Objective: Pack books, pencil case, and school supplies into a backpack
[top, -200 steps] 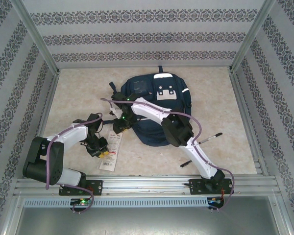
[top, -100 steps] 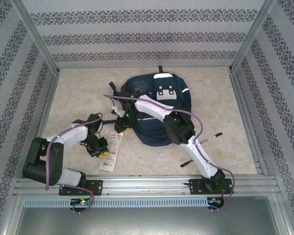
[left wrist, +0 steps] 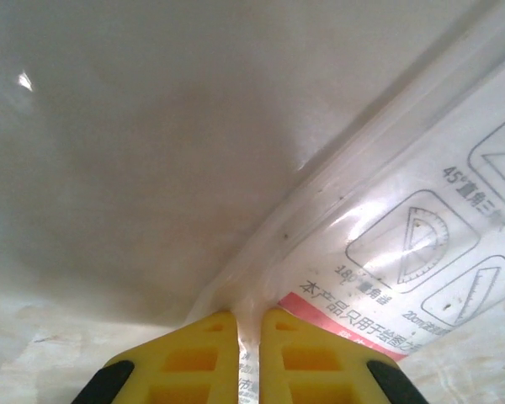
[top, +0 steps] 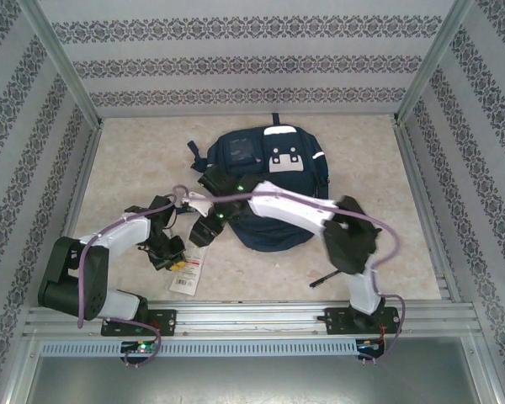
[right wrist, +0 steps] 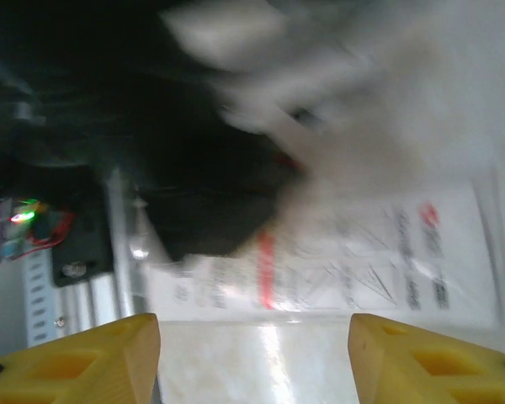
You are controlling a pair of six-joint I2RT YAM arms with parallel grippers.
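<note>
left pincer point(left wrist: 249, 358): yellow fingers pretty much pressed together, pinching the clear plastic edge of the white packet point(left wrist: 404, 252)
white packet: lies flat on the desk point(top: 135, 168). From the left pincer's tips it runs off up and to the right in the wrist view, with ruler and protractor drawings and a red strip on it
right pincer point(right wrist: 252, 341): spread wide with nothing between the fingers. It hangs over the packet's far end, and its wrist view is really blurry
left vs right pincer: close together in the top view, the left one at the packet's side edge and the right one just past it, toward the bag
backpack point(top: 273, 160): big navy thing right behind the right pincer. Its near-left edge is just beside the pincer and the white patch faces up
black pen point(top: 324, 279): on the desk well apart from both pincers, off to the right near the right arm's base
books: can't make them out anywhere, honestly
</note>
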